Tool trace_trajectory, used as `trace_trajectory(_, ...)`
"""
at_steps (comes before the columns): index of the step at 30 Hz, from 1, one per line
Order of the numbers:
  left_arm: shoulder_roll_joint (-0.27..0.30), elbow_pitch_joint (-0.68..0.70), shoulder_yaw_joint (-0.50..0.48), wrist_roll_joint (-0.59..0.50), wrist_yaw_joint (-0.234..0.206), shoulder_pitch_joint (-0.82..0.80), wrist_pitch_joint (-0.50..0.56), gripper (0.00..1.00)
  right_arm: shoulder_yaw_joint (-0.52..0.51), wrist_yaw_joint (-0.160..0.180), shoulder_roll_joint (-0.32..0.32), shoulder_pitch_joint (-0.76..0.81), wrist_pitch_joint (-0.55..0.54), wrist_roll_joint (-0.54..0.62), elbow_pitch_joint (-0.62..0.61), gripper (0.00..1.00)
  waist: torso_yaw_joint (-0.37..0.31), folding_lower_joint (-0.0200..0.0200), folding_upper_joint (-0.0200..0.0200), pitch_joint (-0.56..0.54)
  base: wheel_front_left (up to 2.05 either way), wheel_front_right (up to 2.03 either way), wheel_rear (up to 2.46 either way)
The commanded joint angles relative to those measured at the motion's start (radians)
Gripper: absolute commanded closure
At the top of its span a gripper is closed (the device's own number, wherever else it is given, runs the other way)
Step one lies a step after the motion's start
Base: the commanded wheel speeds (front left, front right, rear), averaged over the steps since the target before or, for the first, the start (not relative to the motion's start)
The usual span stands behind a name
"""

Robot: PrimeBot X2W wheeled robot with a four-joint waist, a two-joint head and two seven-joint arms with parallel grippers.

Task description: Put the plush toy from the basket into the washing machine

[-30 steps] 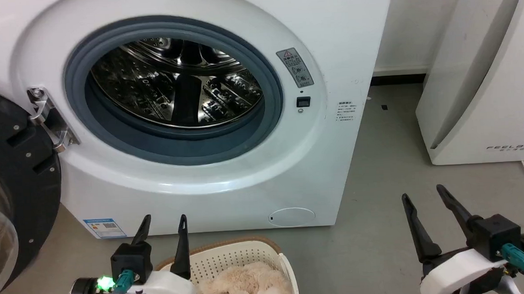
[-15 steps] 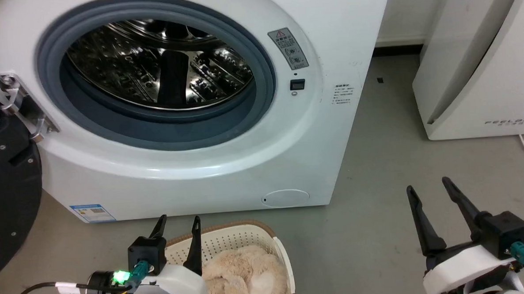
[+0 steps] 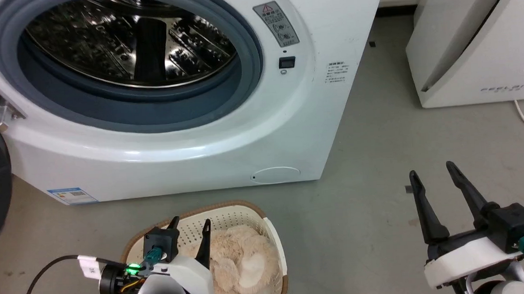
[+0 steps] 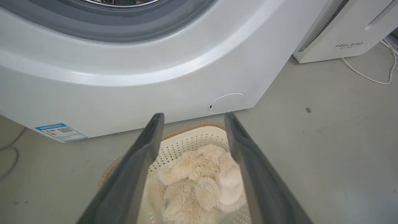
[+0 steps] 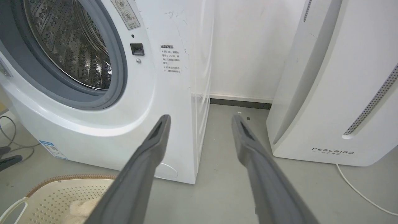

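Brand: "FEELBIRD" is read low on the front of the white appliance point(image 5: 335, 93), which stands ahead and to the right of the right gripper point(image 3: 431, 169).
Stickers: a grey warning sticker point(image 3: 276, 24) with a red triangle is fixed beside the porthole of the washing machine point(image 3: 200, 145). Below it is a notice point(image 5: 170, 59) in small characters that cannot be made out. A blue-edged label point(image 4: 60, 132) with a code square is stuck low on the front, ahead and left of the left gripper point(image 3: 191, 221).
Left gripper: its fingers are held apart and aimed over the basket point(image 3: 229, 206).
Right gripper: its fingers are spread with nothing between them, raised over the bare floor point(image 3: 368, 160).
Plush toy point(image 3: 240, 263): it lies curled in the basket and is framed between the left fingers in the wrist view.
Basket: it is set on the floor under the left gripper, just before the machine.
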State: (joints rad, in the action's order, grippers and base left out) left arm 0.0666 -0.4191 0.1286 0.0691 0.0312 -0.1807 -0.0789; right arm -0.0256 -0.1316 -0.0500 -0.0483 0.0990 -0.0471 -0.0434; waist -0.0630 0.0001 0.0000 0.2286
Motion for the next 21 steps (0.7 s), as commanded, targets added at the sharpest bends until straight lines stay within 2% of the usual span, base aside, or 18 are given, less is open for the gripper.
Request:
trace_trajectory(1,0.005,-0.019,0.007,0.011,0.004,-0.021,0.001,0.0,-0.001,0.0,0.0,-0.018,0.009,-0.011,-0.008,0.0,-0.006,-0.0001,0.0,0.014,0.0,0.0,0.0)
trace_trajectory(10,0.021,-0.182,0.059,0.019,0.023,-0.101,0.027,0.0,0.001,0.0,0.0,-0.036,0.03,-0.024,-0.024,0.0,-0.03,-0.0001,0.0,0.095,0.0,0.0,0.0)
trace_trajectory(21,0.054,-0.318,0.115,0.031,0.039,-0.18,0.047,0.0,0.006,0.001,0.0,-0.053,0.053,-0.036,-0.037,0.0,-0.062,-0.0001,0.0,0.19,0.0,0.0,0.0)
